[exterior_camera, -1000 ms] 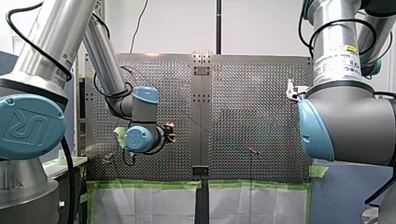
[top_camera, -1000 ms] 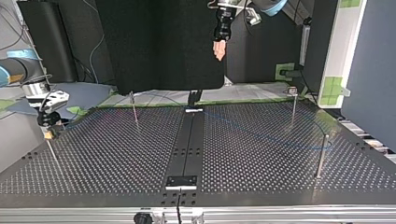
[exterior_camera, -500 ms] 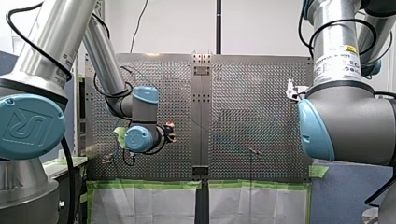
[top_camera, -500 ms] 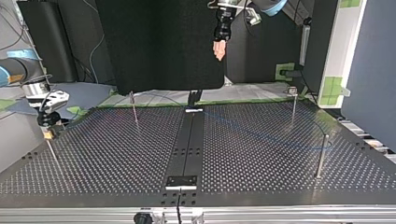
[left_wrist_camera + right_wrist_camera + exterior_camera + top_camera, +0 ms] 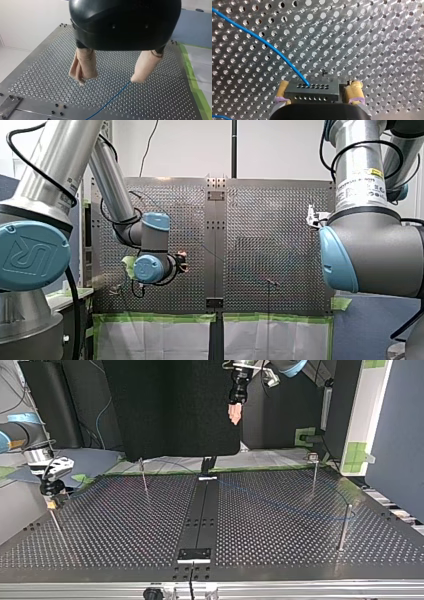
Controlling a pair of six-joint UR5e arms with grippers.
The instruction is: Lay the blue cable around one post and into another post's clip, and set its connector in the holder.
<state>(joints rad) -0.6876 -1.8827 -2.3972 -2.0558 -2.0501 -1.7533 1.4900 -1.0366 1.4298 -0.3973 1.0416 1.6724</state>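
Blue cable (image 5: 274, 50) comes out of the dark connector (image 5: 310, 91), which my right gripper (image 5: 319, 84) clamps between its yellowish pads (image 5: 355, 87) above the perforated table (image 5: 374, 37). From there the cable slants away ahead of the gripper. My left gripper (image 5: 108, 81) hangs high over the table with its beige pads (image 5: 83, 67) spread apart and nothing between them. A stretch of the cable hangs above the table under it, passing beneath one pad's tip.

Blue cable (image 5: 272, 48) snaking across the holey table (image 5: 374, 37), ending in a dark connector (image 5: 310, 93), right gripper (image 5: 319, 86) pinching it between yellow pads (image 5: 355, 88), close over the holes
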